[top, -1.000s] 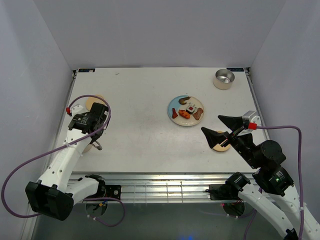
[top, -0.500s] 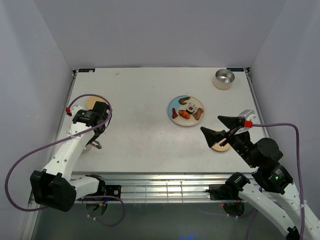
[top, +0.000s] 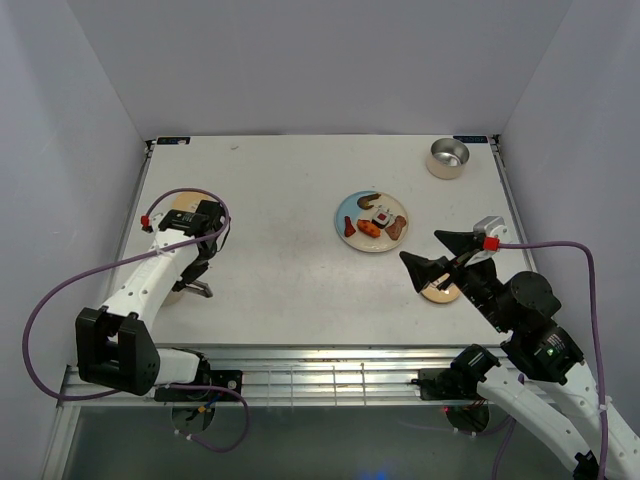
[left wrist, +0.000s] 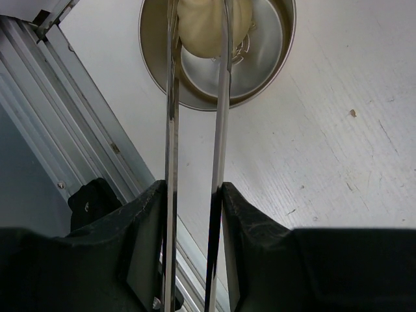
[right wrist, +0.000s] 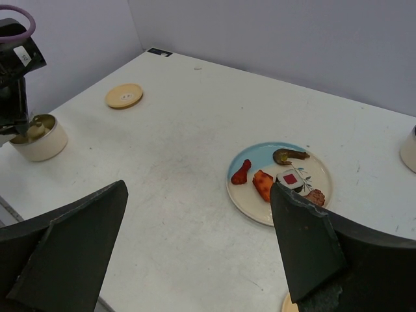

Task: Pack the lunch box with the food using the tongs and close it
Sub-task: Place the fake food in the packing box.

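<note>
Table point(top: 290, 190) space is split between the two arms, and that explains most of the layout. The left arm works at the near left edge, and the right arm waits at the near right. The right gripper point(right wrist: 198, 188) hangs above the table near the plate point(right wrist: 260, 156), fingers spread wide and holding nothing. It looks parked there to keep out of the left arm's way. It could also be kept ready for the closing step.

The plate sits mid-table within reach of both arms. It holds the rest of the food point(right wrist: 262, 184), a red piece, an orange piece, a sushi roll and two brown pieces. The lunch box point(left wrist: 273, 65), a round cream tub, stands well apart from the plate at the near left edge, directly under the left arm. Its lid point(right wrist: 124, 96) lies flat on the table beyond the box, off so the mouth is open for loading.

The left gripper point(left wrist: 192, 195) is clamped on the tongs point(left wrist: 170, 130) around the middle of their arms. That squeezes the arms almost parallel so the tips can pinch. A pale dumpling point(left wrist: 198, 26) sits between the tips over the inside of the box. I cannot tell whether it touches the bottom. The step in hand looks like setting this piece down.
</note>
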`<state>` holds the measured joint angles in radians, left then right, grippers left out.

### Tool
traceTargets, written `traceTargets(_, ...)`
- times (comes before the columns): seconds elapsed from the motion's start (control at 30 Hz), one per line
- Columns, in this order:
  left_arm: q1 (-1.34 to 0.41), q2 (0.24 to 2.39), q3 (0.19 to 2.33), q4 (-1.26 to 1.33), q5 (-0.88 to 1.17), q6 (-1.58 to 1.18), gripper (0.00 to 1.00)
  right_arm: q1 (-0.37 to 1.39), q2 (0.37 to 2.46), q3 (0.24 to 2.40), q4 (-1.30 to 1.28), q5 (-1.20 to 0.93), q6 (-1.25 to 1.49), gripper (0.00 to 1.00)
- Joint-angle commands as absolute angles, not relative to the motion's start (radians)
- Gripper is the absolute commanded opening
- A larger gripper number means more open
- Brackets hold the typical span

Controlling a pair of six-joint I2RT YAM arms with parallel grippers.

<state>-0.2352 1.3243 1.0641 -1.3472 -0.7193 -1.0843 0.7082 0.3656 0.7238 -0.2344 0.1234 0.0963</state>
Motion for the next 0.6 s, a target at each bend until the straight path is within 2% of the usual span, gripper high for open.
traceTargets(0.0, -0.23, 1.305, 1.068, -1.405, -0.707, -1.126, 0.47, 0.715, 0.351, 0.759, -0.206, 0.144, 0.08, 0.95)
traceTargets(0.13, -0.23, 1.299, 1.063, -1.404, -0.707, -1.14, 0.48, 0.719, 0.347, 0.758, -0.207, 0.149, 0.078, 0.95)
traceTargets(0.27, -0.23, 1.312, 1.063, -1.405, -0.699, -1.135, 0.57, 0.723, 0.351, 0.759, -0.207, 0.153, 0.078, 0.95)
traceTargets(0.57, -0.23, 1.298, 1.074, -1.405, -0.713, -1.115, 0.63, 0.724, 0.359, 0.758, -0.206, 0.158, 0.078, 0.95)
